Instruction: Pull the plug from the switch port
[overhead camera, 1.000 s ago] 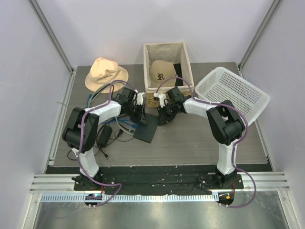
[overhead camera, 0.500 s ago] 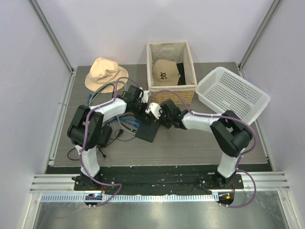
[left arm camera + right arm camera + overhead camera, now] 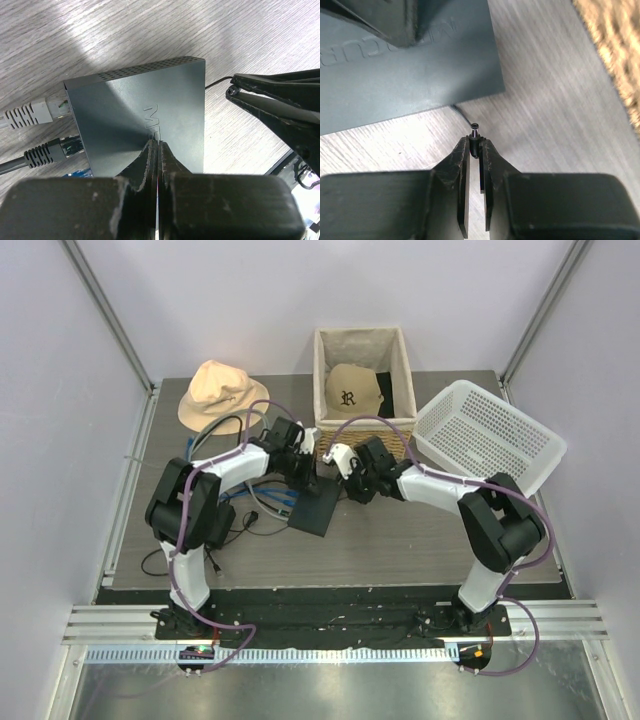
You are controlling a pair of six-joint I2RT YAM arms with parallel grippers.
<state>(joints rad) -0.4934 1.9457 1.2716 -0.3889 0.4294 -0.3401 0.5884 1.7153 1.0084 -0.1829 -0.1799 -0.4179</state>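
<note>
- The switch (image 3: 318, 508) lies flat on the surface (image 3: 420, 540). Against a second ago, we see it nudged slightly to the right.
- The left end effector (image 3: 156, 146) has its fingers pressed together, with their tips resting on the switch's top face beside the embossed lettering.
- The right end effector (image 3: 475, 146) is clamped on the plug (image 3: 475, 131), a small barrel plug whose metal tip points toward the switch.
- The plug sits clear of the switch, just off its corner, with bare surface between the two.
- A thin black wire (image 3: 461, 114) runs in under the switch's edge.
- Half a second ago the right end effector sat against the switch's far edge; now it stands a little to the right of that edge.
- On the switch's left edge, a grey cable plug (image 3: 42, 111) and a black cable plug (image 3: 50, 150) remain seated in their sockets.
- The wicker basket (image 3: 365, 333) behind the switch, holding a cap (image 3: 350, 395), has shifted right and farther from the switch.
</note>
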